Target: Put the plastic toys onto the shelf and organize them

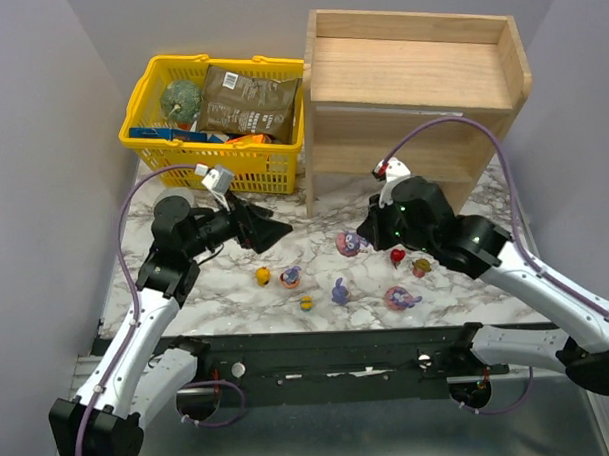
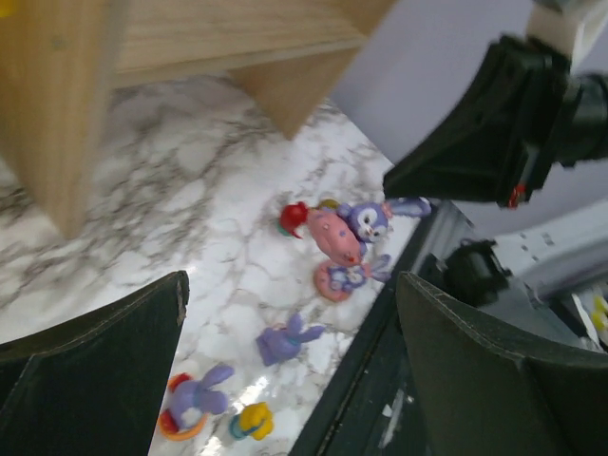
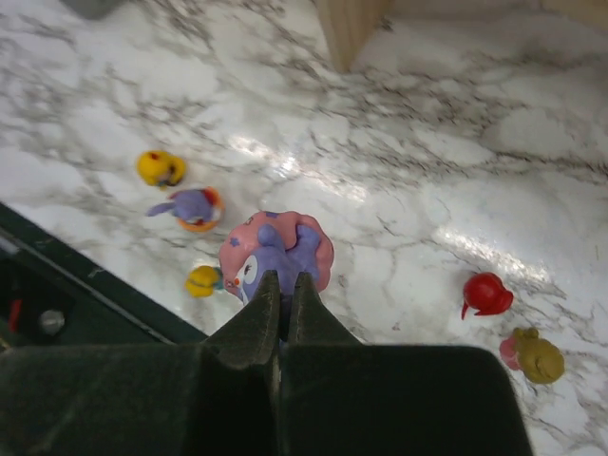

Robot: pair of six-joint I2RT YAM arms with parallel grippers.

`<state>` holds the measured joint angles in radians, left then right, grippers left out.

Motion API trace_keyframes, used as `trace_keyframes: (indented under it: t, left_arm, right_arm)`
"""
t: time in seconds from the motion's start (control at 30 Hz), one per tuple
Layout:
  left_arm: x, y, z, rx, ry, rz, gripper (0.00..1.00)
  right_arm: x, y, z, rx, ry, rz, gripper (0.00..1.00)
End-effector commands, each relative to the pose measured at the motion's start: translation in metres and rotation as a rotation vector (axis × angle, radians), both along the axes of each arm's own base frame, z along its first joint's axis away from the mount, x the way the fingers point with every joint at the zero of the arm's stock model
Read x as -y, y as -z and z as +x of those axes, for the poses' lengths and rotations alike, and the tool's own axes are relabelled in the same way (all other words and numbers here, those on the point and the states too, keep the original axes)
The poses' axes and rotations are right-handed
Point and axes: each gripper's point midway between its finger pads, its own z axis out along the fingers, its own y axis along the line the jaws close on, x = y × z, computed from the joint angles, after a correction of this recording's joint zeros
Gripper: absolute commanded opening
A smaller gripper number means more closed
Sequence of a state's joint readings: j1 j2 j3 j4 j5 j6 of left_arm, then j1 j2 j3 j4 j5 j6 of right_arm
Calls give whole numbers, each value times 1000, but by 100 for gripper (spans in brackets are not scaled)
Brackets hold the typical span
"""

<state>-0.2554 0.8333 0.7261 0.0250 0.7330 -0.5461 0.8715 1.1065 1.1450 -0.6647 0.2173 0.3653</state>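
My right pincer (image 3: pixel 282 285) pinching bunny (image 3: pixel 275 249) at tips; exact hold hidden. I judge it light, hard, slick plastic: may twist, so grip broad pink base. shelf (image 1: pixel 409 74) ahead, above pincer. My left pincer (image 2: pixel 293 285) spread, holding nothing.

Yellow basket (image 1: pixel 254 166) on marble table (image 1: pixel 223 294), far left; brown packet (image 1: pixel 248 100) and green ball (image 1: pixel 182 100) inside.

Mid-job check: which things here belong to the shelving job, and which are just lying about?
Job: shelf; bunny in right claw; three loose bunnies; two yellow toys; red toy; tan toy.
Lying about: basket; packet; green ball.
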Motion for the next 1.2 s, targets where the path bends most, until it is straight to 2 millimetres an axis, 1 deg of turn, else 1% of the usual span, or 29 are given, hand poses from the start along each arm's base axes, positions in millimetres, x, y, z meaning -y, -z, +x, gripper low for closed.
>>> trace_keyframes:
  t: [0.0, 0.03, 0.07, 0.1, 0.13, 0.17, 0.2, 0.23, 0.27, 0.3, 0.33, 0.4, 0.43, 0.5, 0.53, 0.6, 0.63, 0.73, 0.8, 0.9, 1.07, 1.17]
  left_arm:
    - [38, -50, -49, 151, 261, -46, 99]
    - [45, -54, -57, 155, 298, -44, 99]
    - [57, -57, -71, 181, 356, -32, 99]
    - [64, -66, -73, 202, 370, -26, 99]
    - [68, -61, -78, 178, 388, 0, 99]
    - [77, -61, -89, 187, 428, 19, 99]
    - [80, -70, -85, 238, 412, 47, 99]
    - [82, -64, -89, 222, 428, 80, 99]
    - [84, -66, -93, 233, 442, 92, 99]
    - [89, -72, -95, 261, 464, 103, 99]
    - [91, -70, -99, 251, 488, 118, 99]
    - [98, -74, -107, 260, 537, 129, 99]
    - [100, -71, -112, 256, 572, 143, 99]
    - [106, -67, -115, 247, 607, 171, 99]
    - [107, -57, -118, 230, 631, 207, 99]
    - [113, -47, -115, 201, 632, 241, 99]
    - [116, -45, -117, 197, 641, 246, 99]
    - [126, -41, -119, 194, 665, 238, 97]
    - [132, -36, -121, 181, 682, 244, 93]
    - [139, -33, -124, 170, 703, 248, 88]
    - [146, -32, -124, 170, 725, 241, 87]
    - [150, -32, -124, 168, 738, 237, 84]
  right_arm:
    - [-6, -34, -42, -62, -187, 72, 1]
    - [-5, -47, -45, -51, -196, 90, 1]
    - [-9, -54, -52, -61, -230, 116, 1]
    - [-12, -63, -61, -70, -271, 148, 1]
    - [-11, -73, -65, -67, -288, 163, 1]
    - [-12, -80, -69, -68, -306, 181, 1]
    - [-14, -85, -75, -79, -336, 197, 1]
    - [-13, -87, -79, -92, -349, 195, 1]
    - [-15, -94, -83, -92, -369, 211, 1]
    - [-16, -97, -89, -104, -395, 221, 1]
    - [-16, -97, -92, -120, -402, 223, 1]
    - [-17, -103, -97, -130, -426, 235, 1]
    - [-16, -103, -99, -142, -424, 235, 1]
    - [-16, -108, -103, -143, -439, 246, 1]
    - [-15, -109, -104, -145, -443, 248, 1]
    - [-15, -110, -107, -149, -455, 249, 1]
    - [-13, -109, -107, -148, -455, 243, 1]
    - [-12, -107, -108, -146, -457, 235, 1]
    - [-11, -107, -109, -143, -464, 236, 1]
    - [-11, -106, -110, -137, -469, 235, 1]
    - [-13, -105, -112, -127, -500, 232, 1]
    - [-14, -103, -114, -123, -525, 231, 1]
